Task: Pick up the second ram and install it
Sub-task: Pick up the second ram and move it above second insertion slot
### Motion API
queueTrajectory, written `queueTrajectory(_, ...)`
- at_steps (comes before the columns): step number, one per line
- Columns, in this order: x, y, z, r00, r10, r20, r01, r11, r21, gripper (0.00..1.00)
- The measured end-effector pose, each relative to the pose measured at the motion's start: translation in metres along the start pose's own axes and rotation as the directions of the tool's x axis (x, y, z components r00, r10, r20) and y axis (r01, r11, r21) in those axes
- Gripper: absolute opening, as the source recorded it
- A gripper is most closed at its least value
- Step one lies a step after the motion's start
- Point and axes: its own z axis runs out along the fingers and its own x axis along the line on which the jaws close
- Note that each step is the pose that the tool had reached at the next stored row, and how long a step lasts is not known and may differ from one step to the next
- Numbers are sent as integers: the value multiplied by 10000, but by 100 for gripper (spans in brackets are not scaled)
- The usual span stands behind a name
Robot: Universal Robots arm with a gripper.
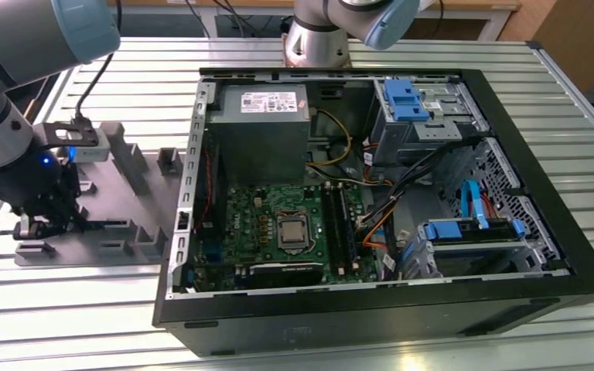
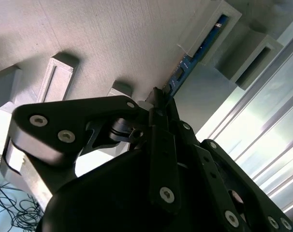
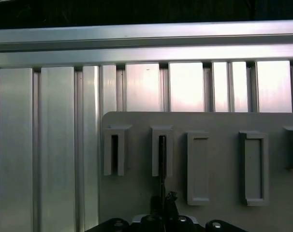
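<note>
Claw [image 1: 41,228] sat low over the gray tray [image 1: 106,207] at the exterior view's left, arm reaching straight down. It was well apart from the open computer case [image 1: 328,321] on the slatted worktop [image 1: 575,100]. Motherboard [image 1: 276,228] lay face up inside the case.

Second wrist view: fingers [image 2: 161,125] were drawn together on the near end of the second ram [image 2: 187,60], a thin stick standing on edge. Its far end sat in a slotted upright block [image 2: 231,17]. Judged a pinch across the flat faces; the blocks likely keep the stick on edge to offer exactly that grip.

First wrist view: second ram [image 3: 162,154] showed as a dark line in one slotted block, running down to the claw tips. It was not yet lifted clear of the tray. The neighbouring slot looked dark too, contents unclear.
</note>
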Motion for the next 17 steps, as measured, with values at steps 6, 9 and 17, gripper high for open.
queueTrajectory(6, 1, 0, -1, 10000, 0, -38, 0, 10000, 1, 18)
queueTrajectory(9, 1, 0, 0, 10000, 0, -39, 0, 10000, 1, 16)
queueTrajectory(17, 1, 0, -18, 10000, 0, -41, 0, 10000, 1, 14)
